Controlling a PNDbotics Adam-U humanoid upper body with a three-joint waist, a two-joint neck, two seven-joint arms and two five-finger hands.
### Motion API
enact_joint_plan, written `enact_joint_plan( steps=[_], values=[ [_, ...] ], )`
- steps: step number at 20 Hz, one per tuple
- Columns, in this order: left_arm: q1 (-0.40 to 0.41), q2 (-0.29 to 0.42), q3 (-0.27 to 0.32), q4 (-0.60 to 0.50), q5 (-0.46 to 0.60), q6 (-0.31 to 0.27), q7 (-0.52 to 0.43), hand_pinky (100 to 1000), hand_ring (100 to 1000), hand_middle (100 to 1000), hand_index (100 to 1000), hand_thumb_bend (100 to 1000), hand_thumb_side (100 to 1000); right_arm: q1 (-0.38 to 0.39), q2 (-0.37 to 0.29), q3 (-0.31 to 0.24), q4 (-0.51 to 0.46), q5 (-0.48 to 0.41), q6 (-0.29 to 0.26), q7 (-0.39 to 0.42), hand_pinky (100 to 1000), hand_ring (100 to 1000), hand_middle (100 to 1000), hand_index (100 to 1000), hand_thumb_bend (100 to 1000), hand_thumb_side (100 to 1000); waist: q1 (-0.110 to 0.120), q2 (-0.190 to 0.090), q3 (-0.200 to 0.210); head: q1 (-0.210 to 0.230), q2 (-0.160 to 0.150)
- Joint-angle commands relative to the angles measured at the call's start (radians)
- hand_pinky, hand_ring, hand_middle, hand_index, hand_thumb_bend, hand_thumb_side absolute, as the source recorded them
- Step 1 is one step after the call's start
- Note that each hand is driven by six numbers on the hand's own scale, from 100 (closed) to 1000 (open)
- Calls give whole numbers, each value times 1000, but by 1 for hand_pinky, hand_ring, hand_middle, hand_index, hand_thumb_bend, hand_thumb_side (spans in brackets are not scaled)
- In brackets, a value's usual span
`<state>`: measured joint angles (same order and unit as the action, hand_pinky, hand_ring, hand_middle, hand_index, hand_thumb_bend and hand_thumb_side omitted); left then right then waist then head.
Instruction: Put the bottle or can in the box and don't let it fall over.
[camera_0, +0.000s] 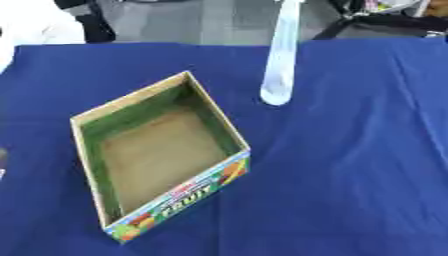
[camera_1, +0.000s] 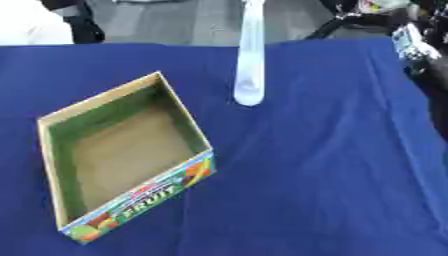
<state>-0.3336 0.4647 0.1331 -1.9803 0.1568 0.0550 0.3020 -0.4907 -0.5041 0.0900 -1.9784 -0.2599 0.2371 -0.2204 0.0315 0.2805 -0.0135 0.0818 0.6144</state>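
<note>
A: Blue cloth (camera_0: 350, 150) across the whole table, and sitting on its left half is the open cardboard box (camera_0: 87, 150), turned at an angle, green inside walls, brown floor, nothing in it.

B: Front panel (camera_1: 144, 200) reads "FRUIT" with printed fruit at the corners. The right eye view shows that lettering more cleanly.

A: And the bottle (camera_0: 280, 60): tall, slim, pale and see-through, standing upright on the cloth just beyond the box's far right corner. Beside the box, not touching it, not in it.

B: Its top runs out of both views, so no cap to report.

A: Hands?

B: In the right eye view, at the upper right edge, there's a dark shape with a light patch, the right hand (camera_1: 411, 45) as far as I can make out. It sits well apart from the bottle. Fingers spread or curled? Can't tell.

A: The left eye view cuts that off; only dark clutter past the table's far edge there. It does show a small grey sliver at the far left edge (camera_0: 3, 160), too little to name.

B: So no left hand I can identify in either view.
</note>
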Motion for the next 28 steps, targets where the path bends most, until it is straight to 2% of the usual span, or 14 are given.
enact_joint_plan(
  steps=[1,10,15,22,26,28],
  values=[
    [-11,13,11,-20,1,-3,1,1000,1000,1000,827,100,595,-4,-14,-11,-22,5,-6,6,1000,1000,1000,1000,100,470,1,-12,-2,5,4],
    [-9,15,12,-20,-1,-4,2,1000,1000,1000,827,100,594,10,-26,-9,-22,9,-3,12,1000,1000,1000,1000,100,470,3,-7,-6,12,9],
    [-8,18,11,-20,-1,-3,1,1000,1000,1000,827,100,595,-5,-55,10,-22,-3,69,0,1000,1000,1000,1000,100,470,-2,-11,-5,9,3],
    [-5,25,8,-20,0,0,-1,1000,1000,1000,827,100,595,-57,-143,45,-2,-32,181,14,1000,1000,1000,1000,100,424,-13,-21,-5,-5,-2],
    [-3,25,6,-20,1,1,-3,1000,1000,1000,827,100,596,-107,-158,68,43,-47,239,30,1000,1000,1000,1000,100,406,-16,-25,-1,-18,7],
    [-3,25,6,-20,1,1,-3,1000,1000,1000,827,100,596,-132,-157,80,61,-59,266,45,1000,1000,1000,1000,100,358,-18,-27,1,-26,12]
  ],
)
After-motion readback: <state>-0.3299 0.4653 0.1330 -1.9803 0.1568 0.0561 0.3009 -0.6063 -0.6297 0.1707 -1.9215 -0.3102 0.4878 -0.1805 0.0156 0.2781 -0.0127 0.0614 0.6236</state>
